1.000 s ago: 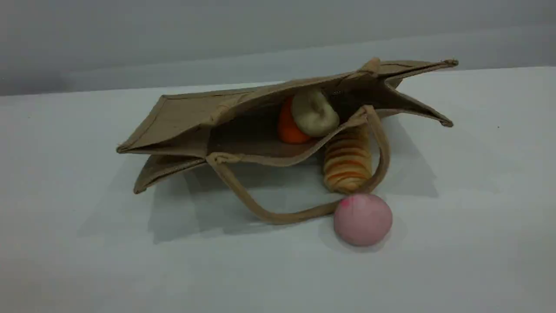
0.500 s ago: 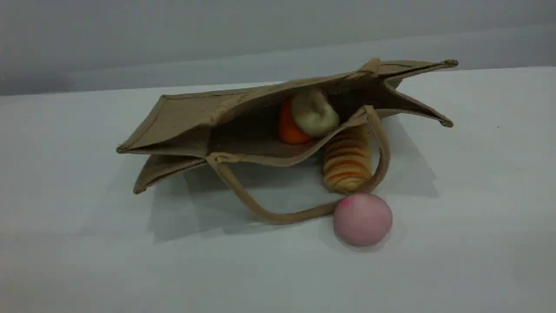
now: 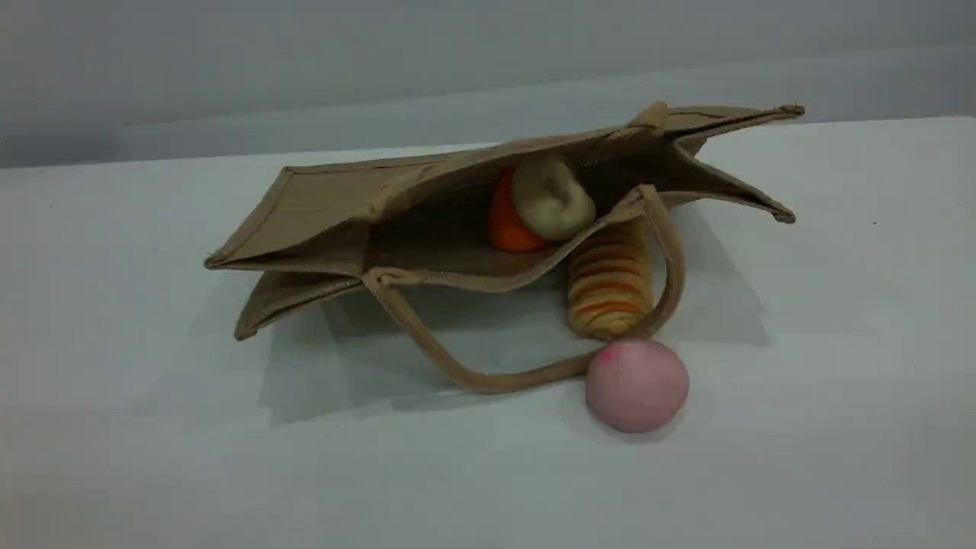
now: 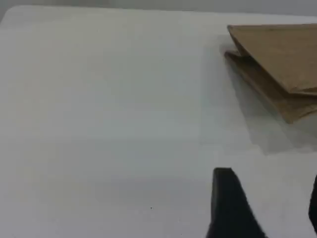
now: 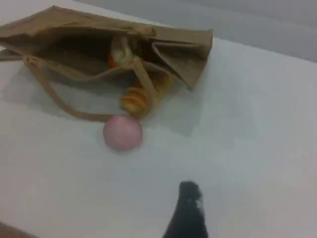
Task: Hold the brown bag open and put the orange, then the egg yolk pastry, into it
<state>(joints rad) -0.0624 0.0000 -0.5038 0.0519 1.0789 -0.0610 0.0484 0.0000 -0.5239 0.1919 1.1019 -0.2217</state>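
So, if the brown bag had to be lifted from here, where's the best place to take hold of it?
Probably the near handle, on its bare left run, from straight above with fingers straddling the strap. It slopes down free from the bag's rim there, whereas its right end is crowded by the pink bun and striped roll.

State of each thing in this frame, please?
brown bag: on its side, mouth open, unheld.
orange: inside the bag.
egg yolk pastry: inside the bag.
bread roll: on the table, outside the bag.
pink bun: on the table, outside the bag.
left gripper: open, empty.
right gripper: open, empty.
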